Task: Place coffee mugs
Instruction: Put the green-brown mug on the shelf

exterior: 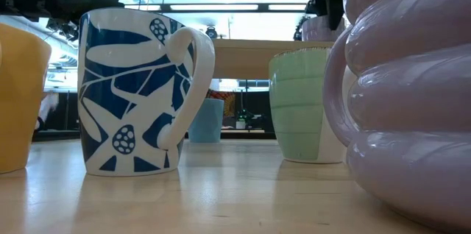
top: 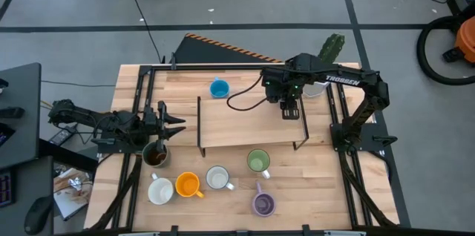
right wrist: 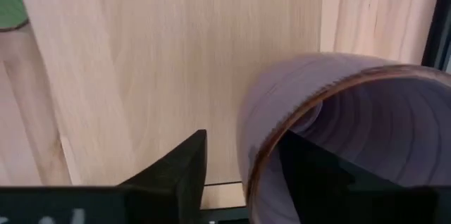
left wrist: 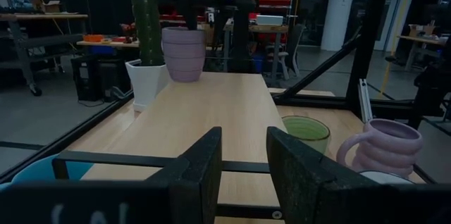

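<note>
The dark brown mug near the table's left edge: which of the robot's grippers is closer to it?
The left. The left gripper hovers right beside the dark brown mug. The right gripper is far across the table, over the raised wooden shelf, having just let go of a purple mug.

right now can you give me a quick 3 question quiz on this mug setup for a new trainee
1. True or false: the right gripper has its fingers across the wall of a purple mug.
2. Which mug stands on the table behind the raised wooden shelf? A orange, B blue, C green
3. Fill in: the left gripper is near the table's left edge, beside the ______ mug.

Key: 1 true, one finger inside the rim and one outside. 2 B, the blue mug. 3 dark brown.
</note>
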Controlling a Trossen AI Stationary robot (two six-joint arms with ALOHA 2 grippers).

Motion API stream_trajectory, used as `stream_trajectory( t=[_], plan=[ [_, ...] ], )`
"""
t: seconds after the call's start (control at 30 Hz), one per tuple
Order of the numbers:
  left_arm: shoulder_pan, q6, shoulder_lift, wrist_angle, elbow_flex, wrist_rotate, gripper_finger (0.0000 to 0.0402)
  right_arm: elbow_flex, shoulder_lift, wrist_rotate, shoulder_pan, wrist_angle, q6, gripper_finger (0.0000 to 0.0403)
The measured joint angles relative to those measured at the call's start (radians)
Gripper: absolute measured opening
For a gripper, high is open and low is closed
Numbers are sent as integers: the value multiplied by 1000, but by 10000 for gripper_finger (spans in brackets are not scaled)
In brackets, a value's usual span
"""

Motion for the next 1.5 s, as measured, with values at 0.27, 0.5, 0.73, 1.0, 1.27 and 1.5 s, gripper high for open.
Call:
stream_trajectory(
  t=[0.27, 0.5, 0.73, 1.0, 1.27, 1.5],
  plan=[
    [0, 0, 0, 0, 0, 0, 118, 0, -36, 10, 3, 1, 34, 199],
    [0, -1, 0, 0, 0, 0, 118, 1, -73, 9, 3, 12, 45, 200],
    [0, -2, 0, 0, 0, 0, 118, 1, -93, 8, 13, 13, 53, 199],
    [0, -2, 0, 1, 0, 0, 118, 1, -140, 94, 62, 14, 89, 199],
    [0, -7, 0, 1, 0, 0, 118, -33, -258, 266, 159, 123, 164, 199],
    [0, 5, 0, 40, 0, -1, 118, -226, -394, 434, 264, 336, 227, 199]
  ],
)
